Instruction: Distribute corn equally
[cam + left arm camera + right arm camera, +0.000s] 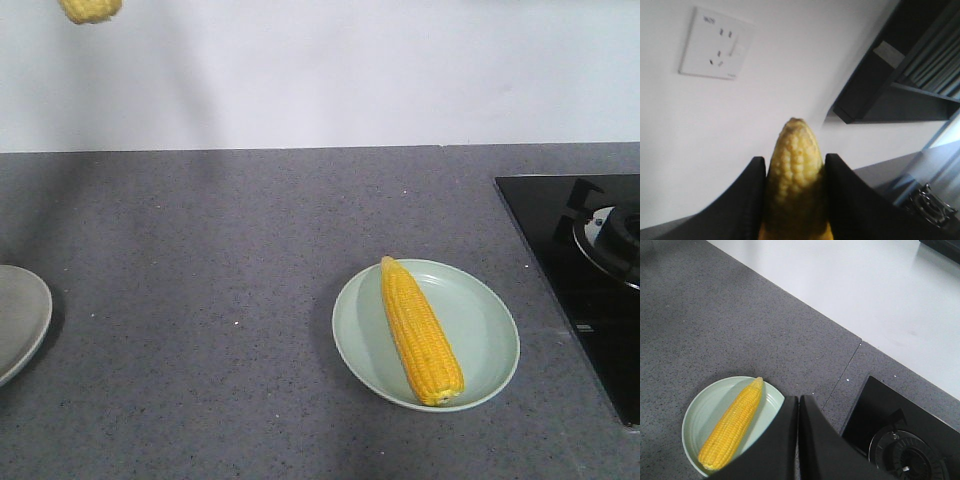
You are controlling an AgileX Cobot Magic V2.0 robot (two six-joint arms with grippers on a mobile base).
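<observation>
one corn cob [420, 332] lies on the pale green plate [490, 325] on the grey counter [220, 300], its tapered tip toward 11 o'clock and its blunt end toward 5 o'clock. a second cob [794, 175] is clamped between the fingers of the left gripper [794, 200], raised high against the white wall [790, 60]; in the front view only its end shows at the top left. the right gripper [798, 440] hangs well short of the plate, outside the front view, fingers pressed together, holding nothing. a grey plate [18, 318] sits at the left edge, a black stove [590, 270] at right.
</observation>
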